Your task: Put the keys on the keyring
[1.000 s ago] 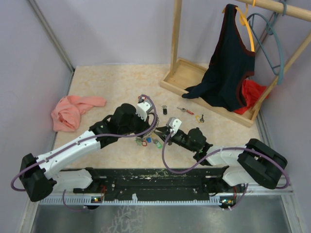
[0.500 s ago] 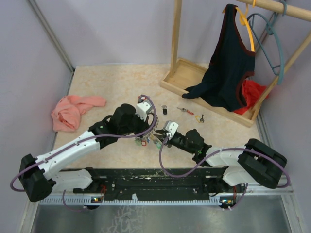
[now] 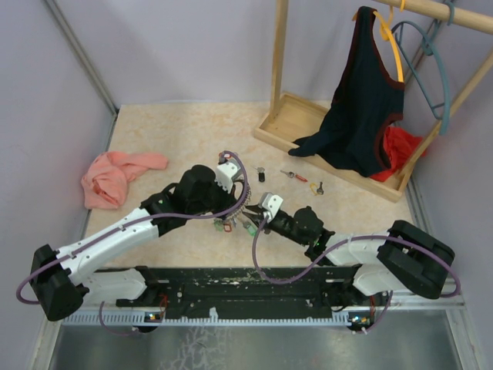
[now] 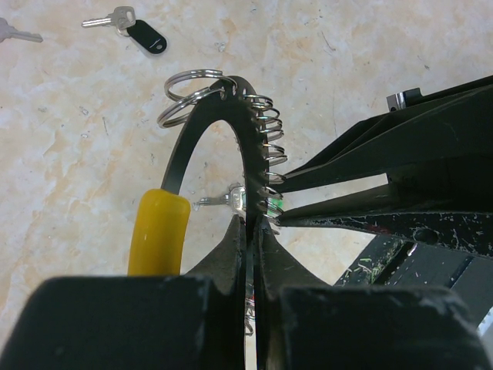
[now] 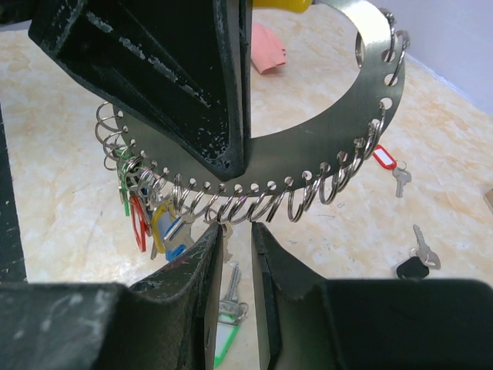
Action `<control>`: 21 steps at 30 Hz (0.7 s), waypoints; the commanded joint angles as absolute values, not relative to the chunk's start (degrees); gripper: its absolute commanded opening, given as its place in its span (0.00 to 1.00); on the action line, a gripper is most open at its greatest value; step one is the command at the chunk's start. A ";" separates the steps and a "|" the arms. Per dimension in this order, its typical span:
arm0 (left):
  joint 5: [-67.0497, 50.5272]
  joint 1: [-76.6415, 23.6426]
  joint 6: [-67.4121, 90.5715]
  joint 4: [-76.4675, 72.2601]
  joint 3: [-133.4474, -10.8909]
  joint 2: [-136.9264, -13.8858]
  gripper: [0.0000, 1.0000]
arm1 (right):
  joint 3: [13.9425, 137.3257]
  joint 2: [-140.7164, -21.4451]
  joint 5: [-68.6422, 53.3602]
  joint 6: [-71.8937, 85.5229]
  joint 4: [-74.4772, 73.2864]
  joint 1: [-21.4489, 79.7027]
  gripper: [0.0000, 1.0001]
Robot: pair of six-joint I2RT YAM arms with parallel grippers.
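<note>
- Keyring [image 5: 308,166], a flat silvery arc edged with small split rings, hangs over the middle of the surface [image 3: 177,139]. The left pincer [image 4: 250,225] clamps it edge-on, and a yellow cap [image 4: 158,231] covers one end.
- Tagged keys [image 5: 150,220] dangle from rings at one side.
- Right pincer [image 5: 235,230] sits just under the ring row, jaws a narrow gap apart; whether they touch a ring is hard to tell.
- A green-tagged key [image 5: 229,308] lies on the surface beneath it.
- A black-tagged key [image 4: 145,36] and a red-tagged key [image 5: 384,157] lie farther back, apart.
- A wooden rack [image 3: 308,123] holding a dark top [image 3: 362,100] stands rear right. A pink cloth [image 3: 115,177] lies left, with bare surface between.
- From above, both arms hide most of the bunch.
</note>
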State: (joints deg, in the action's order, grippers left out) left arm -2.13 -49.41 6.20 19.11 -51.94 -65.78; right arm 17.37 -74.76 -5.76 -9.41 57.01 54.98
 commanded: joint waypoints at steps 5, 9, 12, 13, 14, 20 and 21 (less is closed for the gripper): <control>-3.02 -49.72 6.67 17.71 -53.93 -64.86 0.00 | 19.68 -74.09 -3.86 -9.49 62.32 55.99 0.22; -3.12 -49.70 6.69 17.44 -53.92 -64.95 0.00 | 19.99 -74.18 -4.29 -9.30 62.08 55.99 0.23; -2.74 -49.68 7.05 17.27 -53.92 -65.04 0.00 | 20.41 -74.18 -5.07 -9.23 61.74 56.07 0.24; -2.66 -49.69 7.24 17.19 -54.00 -65.03 0.00 | 20.45 -74.27 -5.12 -9.23 61.75 56.14 0.25; -2.64 -49.71 7.40 17.08 -53.89 -65.04 0.00 | 20.51 -74.27 -5.08 -9.23 61.78 56.23 0.25; -2.68 -49.66 8.34 16.62 -53.71 -65.29 0.00 | 20.74 -74.70 -4.77 -9.14 62.39 56.51 0.27; -2.79 -49.66 8.44 16.62 -53.70 -65.32 0.00 | 20.79 -74.75 -4.64 -9.14 62.41 56.58 0.27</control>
